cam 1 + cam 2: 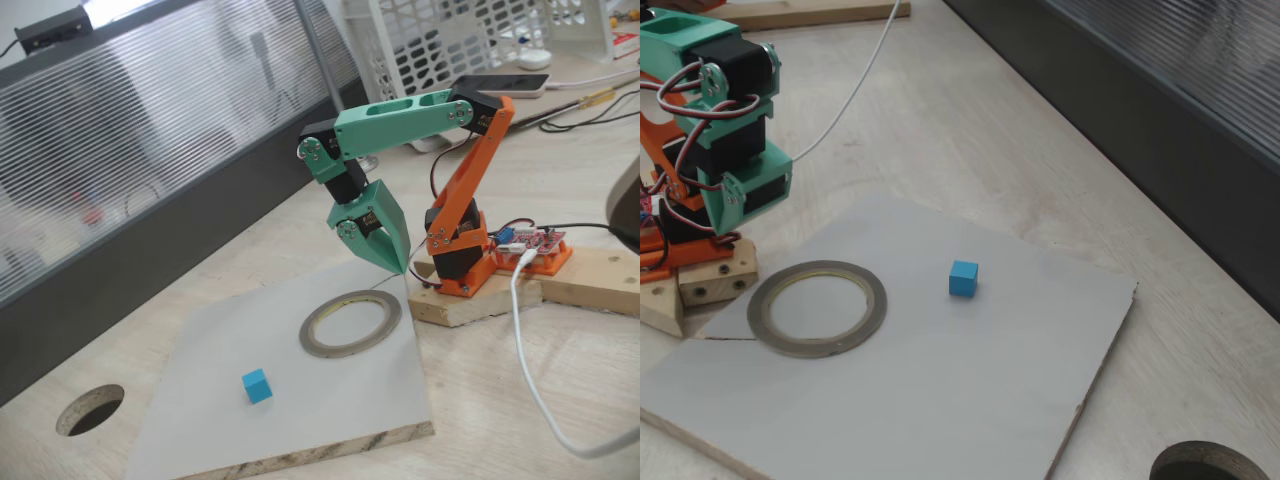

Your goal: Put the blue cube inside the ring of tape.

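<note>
— Looking at a fixed view, the gripper (385, 250) hangs above the board's (300, 400) far edge, fingers pressed together, holding nothing.
— Another shows a white cable (855, 85). One blue cube (963, 278) lies on the board, near one ring of tape (817, 308), outside it.

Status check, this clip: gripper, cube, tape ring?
Gripper shut, empty, raised behind ring of tape. Blue cube loose on board, outside ring. Path clear.
</note>
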You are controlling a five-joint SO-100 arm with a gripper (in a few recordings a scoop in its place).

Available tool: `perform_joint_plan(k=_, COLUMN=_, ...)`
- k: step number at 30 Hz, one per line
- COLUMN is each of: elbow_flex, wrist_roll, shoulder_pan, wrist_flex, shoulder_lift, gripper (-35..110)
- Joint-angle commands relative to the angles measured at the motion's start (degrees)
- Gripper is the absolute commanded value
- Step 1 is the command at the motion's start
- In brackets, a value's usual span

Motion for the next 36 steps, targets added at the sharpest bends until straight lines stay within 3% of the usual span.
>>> perform_joint_plan(k=1, elbow_flex=0.44, wrist_roll=0.62, shoulder_pan=0.44, wrist_flex=0.53, shoulder_lift=0.35, gripper=-1)
perform_joint_plan(k=24, elbow_flex=-1.05, wrist_roll=0.62, shoulder_pan=-0.09, wrist_flex=0.44, shoulder_lift=0.97, gripper=-1)
perform_joint_plan(k=36, elbow_flex=-21.97, wrist_roll=0.18, shoulder_pan=-0.18, wrist_flex=0.62, shoulder_lift=-2.29, gripper=-1)
